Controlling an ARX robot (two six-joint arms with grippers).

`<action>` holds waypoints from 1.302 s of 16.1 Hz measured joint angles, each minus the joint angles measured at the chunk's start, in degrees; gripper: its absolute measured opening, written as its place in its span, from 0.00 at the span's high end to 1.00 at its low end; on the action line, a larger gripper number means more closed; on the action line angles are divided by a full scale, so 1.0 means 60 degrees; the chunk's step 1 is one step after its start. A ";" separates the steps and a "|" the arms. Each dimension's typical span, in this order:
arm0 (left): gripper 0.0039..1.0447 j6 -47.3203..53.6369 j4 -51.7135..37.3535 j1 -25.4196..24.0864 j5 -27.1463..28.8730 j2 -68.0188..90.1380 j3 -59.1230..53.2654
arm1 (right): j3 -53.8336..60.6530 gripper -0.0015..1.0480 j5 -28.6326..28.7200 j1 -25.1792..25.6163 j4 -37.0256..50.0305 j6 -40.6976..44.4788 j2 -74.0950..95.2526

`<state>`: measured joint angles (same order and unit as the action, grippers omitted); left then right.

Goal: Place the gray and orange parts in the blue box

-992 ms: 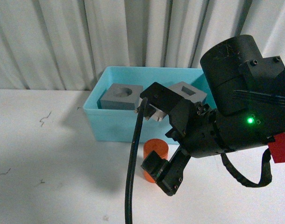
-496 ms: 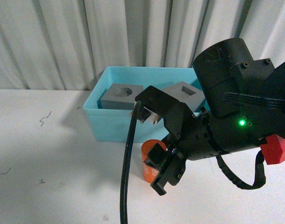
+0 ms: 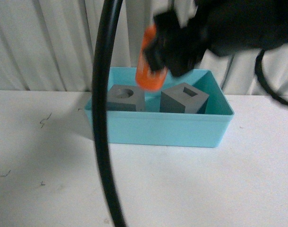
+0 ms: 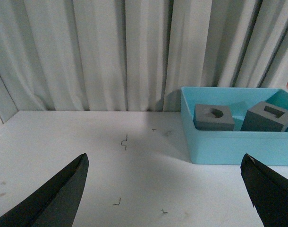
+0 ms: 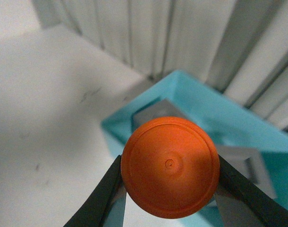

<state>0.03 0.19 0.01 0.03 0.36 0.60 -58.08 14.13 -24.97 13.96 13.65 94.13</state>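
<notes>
My right gripper [image 3: 156,56] is shut on the orange cylinder [image 3: 148,71] and holds it in the air above the blue box [image 3: 158,127]. Its round orange end [image 5: 170,167] fills the gap between the fingers in the right wrist view, with the blue box [image 5: 191,92] below. Two gray cubes lie inside the box: one with a round recess [image 3: 125,98] on the left, one with a rectangular slot [image 3: 184,98] on the right. The left wrist view shows the same cubes [image 4: 213,117] [image 4: 268,116] in the box [image 4: 219,146]. My left gripper [image 4: 165,189] hangs open over bare table, left of the box.
A thick black cable [image 3: 102,118] arcs down the front view, left of the box. Pale pleated curtains [image 3: 63,42] close off the back. The white table [image 3: 49,161] carries a few small dark scuffs [image 4: 124,141].
The right arm has lifted the orange cylinder from the table in front of the box to a height above it. The arm no longer covers the box's right side.
</notes>
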 joint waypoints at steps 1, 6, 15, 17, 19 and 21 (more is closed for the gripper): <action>0.06 0.0000 0.0000 0.0000 0.0000 0.0000 0.0000 | -0.0350 0.56 -0.0463 0.0131 0.0222 -0.0302 -0.0321; 0.06 0.0000 0.0000 0.0000 -0.0004 0.0000 0.0000 | -0.2262 0.56 -0.2918 0.0321 0.0379 -0.1344 0.1603; 0.06 0.0000 0.0000 0.0000 0.0000 0.0000 0.0000 | -0.4237 0.56 -0.4608 -0.0648 -0.0066 -0.2965 0.4317; 0.06 0.0000 0.0000 0.0000 0.0000 0.0000 0.0000 | -0.4171 0.56 -0.4666 -0.0634 -0.0033 -0.3166 0.4430; 0.06 0.0000 0.0000 0.0000 0.0004 0.0000 0.0000 | -0.3967 0.56 -0.4714 -0.0568 -0.0120 -0.3464 0.4794; 0.06 0.0000 0.0004 0.0000 0.0000 0.0000 0.0000 | -0.3840 0.56 -0.4717 -0.0517 -0.0182 -0.3767 0.5005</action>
<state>0.03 0.21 0.01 0.03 0.36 0.60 -81.12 -14.17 -28.08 12.86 -8.95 124.16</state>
